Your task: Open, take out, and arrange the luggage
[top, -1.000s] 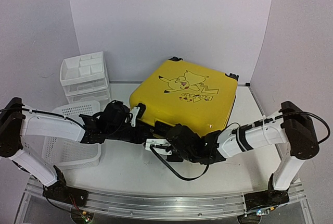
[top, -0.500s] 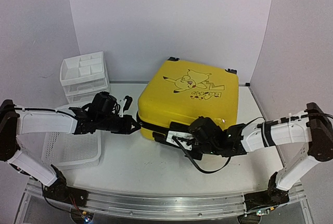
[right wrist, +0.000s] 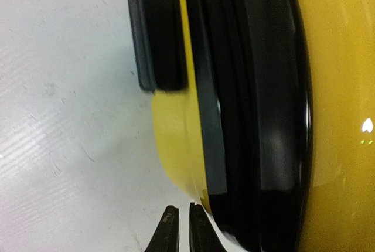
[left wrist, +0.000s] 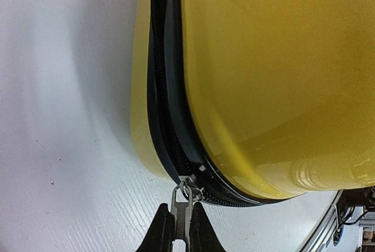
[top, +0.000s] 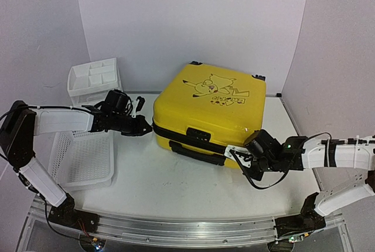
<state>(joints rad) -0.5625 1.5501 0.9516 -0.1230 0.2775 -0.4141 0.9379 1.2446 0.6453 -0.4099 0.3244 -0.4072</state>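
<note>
The luggage [top: 211, 108] lies flat and closed on the tabletop [top: 176, 187], printed shell up, at the rear centre-right. Its black zipper band [top: 193, 136] runs along the near side, with a black carry handle [top: 190, 152] below it.

The left arm [top: 58, 122] extends from the left. The left jaws sit at the near left corner of the luggage, clenched on the metal zipper pull [left wrist: 180, 205], which hangs from the zipper band at that corner.

The right arm [top: 340, 155] extends from the right. The right jaws sit just beside the near right corner, closed to a thin slit, with nothing visible between the fingertips [right wrist: 166, 231].

A white mesh basket [top: 82, 158] and a white drawer unit [top: 94, 82] stand left of the luggage.
</note>
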